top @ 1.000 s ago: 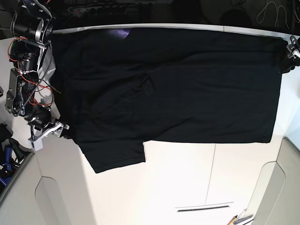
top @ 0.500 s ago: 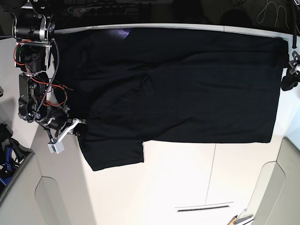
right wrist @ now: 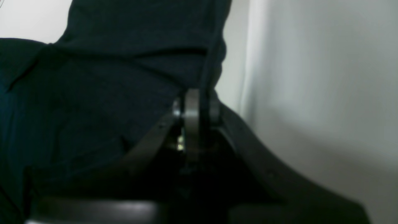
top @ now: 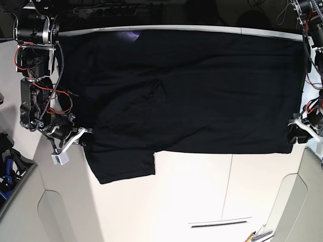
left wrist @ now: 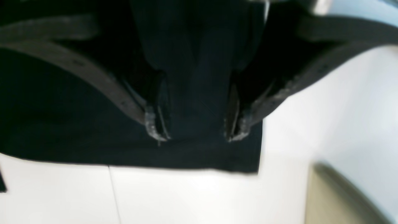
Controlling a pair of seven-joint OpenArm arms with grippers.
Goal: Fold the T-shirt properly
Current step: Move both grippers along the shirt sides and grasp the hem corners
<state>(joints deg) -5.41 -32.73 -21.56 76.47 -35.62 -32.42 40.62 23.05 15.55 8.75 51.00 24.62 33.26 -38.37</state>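
The black T-shirt [top: 192,91] lies spread flat on the white table [top: 202,191], one short sleeve [top: 123,164] pointing to the near side. A bit of purple print [top: 130,35] peeks out at its far edge. My right gripper [top: 83,137] is at the shirt's left edge beside that sleeve; the right wrist view shows the gripper [right wrist: 196,102] shut on a fold of the black cloth [right wrist: 124,62]. My left gripper [top: 295,133] sits at the shirt's near right corner. In the left wrist view the gripper [left wrist: 196,130] is open, its fingers [left wrist: 157,124] astride the cloth corner [left wrist: 217,158].
A thin seam [top: 229,186] runs across the table's near half, with a dark slot [top: 219,223] below it. Small tools [top: 257,235] lie at the bottom edge. Blue items [top: 7,169] sit off the table at left. Cables [top: 101,10] crowd the far side.
The left arm has swung from the shirt's far right corner down to its near right corner. The right gripper has closed on the shirt's edge by the sleeve and held still since.
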